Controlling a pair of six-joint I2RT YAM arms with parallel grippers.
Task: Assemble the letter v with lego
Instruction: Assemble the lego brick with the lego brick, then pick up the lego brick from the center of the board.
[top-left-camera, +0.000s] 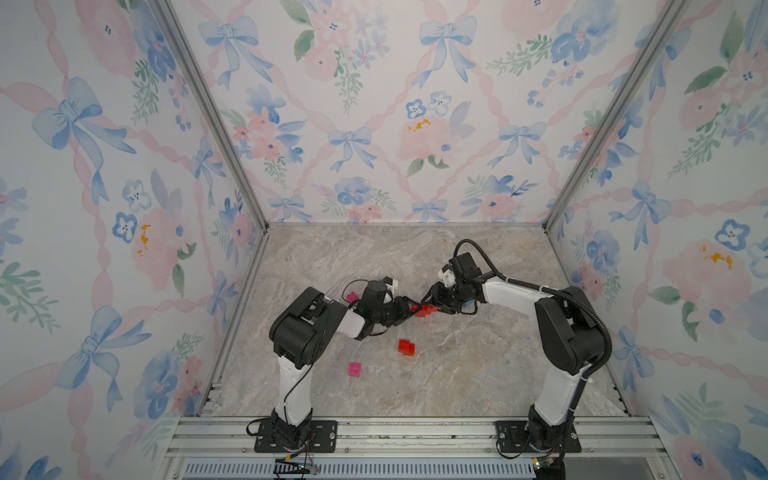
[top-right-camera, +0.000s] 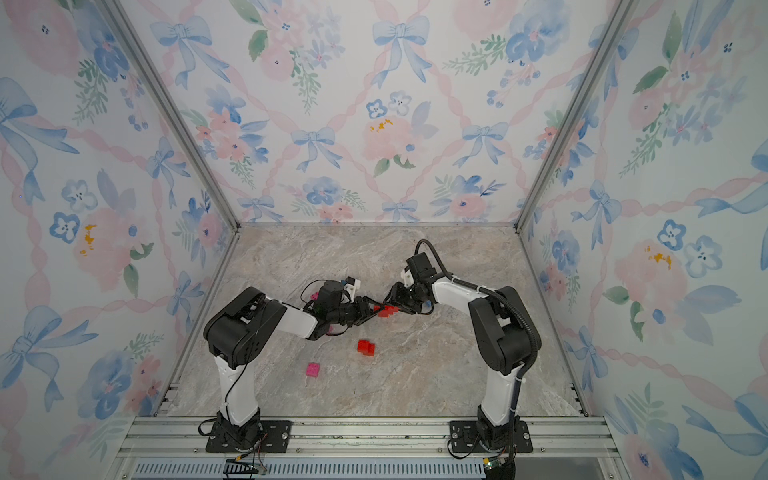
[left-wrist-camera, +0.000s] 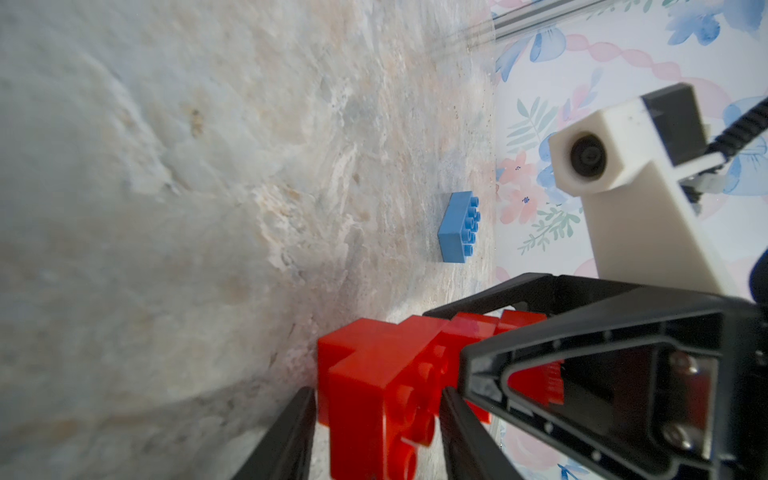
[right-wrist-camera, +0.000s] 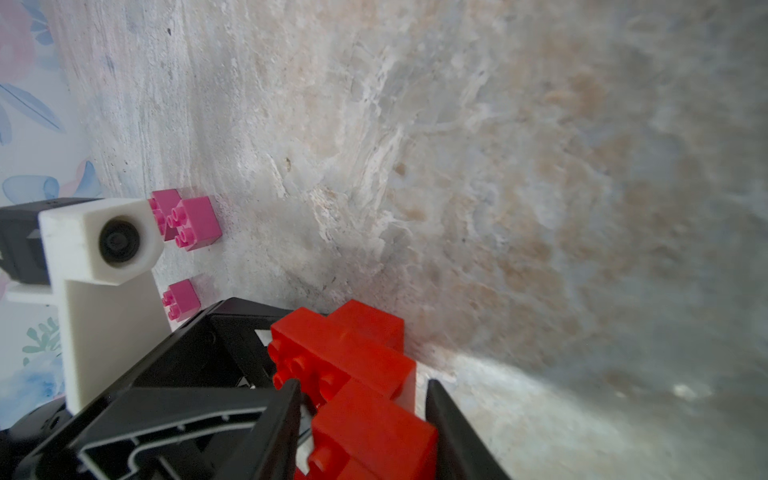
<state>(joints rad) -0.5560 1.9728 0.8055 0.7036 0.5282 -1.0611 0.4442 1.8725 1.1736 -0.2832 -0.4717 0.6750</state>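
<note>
Pink bricks: two plain in a top view, far pink brick (top-left-camera: 352, 296) centre-left, near pink brick (top-left-camera: 354, 369) below it.
Left gripper (left-wrist-camera: 376, 395): jaws narrowly apart, flanking the red stack (top-left-camera: 424, 311); cannot tell whether it grips.
Red pair (top-left-camera: 406, 347): one, loose, lower centre.
Right gripper (right-wrist-camera: 363, 386): flanks the same stack; cannot tell whether it grips.
Blue brick (left-wrist-camera: 457, 226): one, lying alone.

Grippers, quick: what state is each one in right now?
Left gripper: jaws either side of the red bricks; a firm grip cannot be told.
Right gripper: jaws either side of the same bricks' other end; grip cannot be told.
</note>
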